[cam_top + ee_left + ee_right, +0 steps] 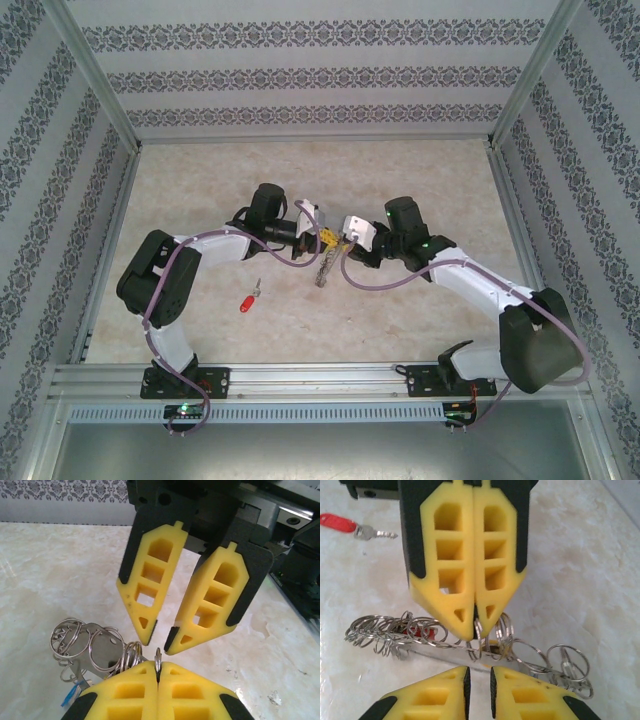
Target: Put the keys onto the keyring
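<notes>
Mid-frame in the top view, both arms bent inward, tips almost meeting above the tabletop (200,190). Left jaws pressed flat together, pinching one thin ring of the keyring (325,266). At bottom centre of the left wrist view, that ring standing edge-on between the yellow pads (125,695). Right jaws slightly spread with a narrow gap and nothing between them, tips just above the pinched ring in the left wrist view, and at the bottom edge of the right wrist view. Rest of the keyring (90,647) a tangle of silvery loops trailing toward the lower left of the left wrist view, with a flat silver piece among them and a blue tag (70,696) near the bottom edge. In the right wrist view, keyring (385,627) strung across the lower half from left to right, a small red bit (417,630) caught among the left-hand loops. Touching the tabletop or hanging clear: unclear. Red key (247,301) alone on the tabletop, lower left of the jaws in the top view, well apart from the keyring. Same key in the upper left corner of the right wrist view (340,522), red head to the left, blade pointing right.
</notes>
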Robot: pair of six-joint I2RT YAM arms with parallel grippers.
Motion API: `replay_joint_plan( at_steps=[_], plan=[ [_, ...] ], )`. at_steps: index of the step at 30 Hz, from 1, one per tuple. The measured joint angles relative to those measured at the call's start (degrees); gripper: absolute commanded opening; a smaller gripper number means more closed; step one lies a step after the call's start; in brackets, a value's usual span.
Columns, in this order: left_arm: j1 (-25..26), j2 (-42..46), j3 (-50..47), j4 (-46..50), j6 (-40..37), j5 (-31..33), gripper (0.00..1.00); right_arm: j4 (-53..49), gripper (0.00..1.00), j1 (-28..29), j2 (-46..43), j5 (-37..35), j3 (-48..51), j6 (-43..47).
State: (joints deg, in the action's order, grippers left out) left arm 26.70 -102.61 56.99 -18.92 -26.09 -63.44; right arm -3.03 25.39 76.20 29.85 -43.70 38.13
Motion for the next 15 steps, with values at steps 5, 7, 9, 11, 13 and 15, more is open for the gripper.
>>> replay_joint_plan(
  at_steps=[5, 7, 9, 11, 13, 15],
  plan=[
    [-0.2, 0.0, 0.1, 0.6, 0.0, -1.9, 0.0, 4.0, 0.11, -1.0, 0.0, 2.8, 1.1, -0.9],
    [-0.2, 0.0, 0.3, 0.6, 0.0, -2.4, 0.0, 4.9, 0.08, -1.2, 0.0, 4.2, 1.1, -1.0],
    [-0.2, 0.0, 0.4, 0.6, 0.0, -2.6, 0.0, 5.8, 0.07, -1.3, 0.0, 5.7, 1.1, -1.2],
    [-0.2, 0.0, 0.5, 0.7, 0.0, -2.6, 0.0, 6.3, 0.09, -1.3, 0.0, 6.7, 1.1, -1.2],
    [-0.2, 0.0, 0.5, 0.7, 0.0, -2.6, 0.0, 6.5, 0.17, -1.4, 0.0, 7.2, 1.2, -1.3],
    [-0.2, 0.0, 0.5, 0.7, 0.2, -2.5, 0.0, 6.9, 0.21, -1.9, 0.0, 7.7, 1.4, -1.5]
  ],
)
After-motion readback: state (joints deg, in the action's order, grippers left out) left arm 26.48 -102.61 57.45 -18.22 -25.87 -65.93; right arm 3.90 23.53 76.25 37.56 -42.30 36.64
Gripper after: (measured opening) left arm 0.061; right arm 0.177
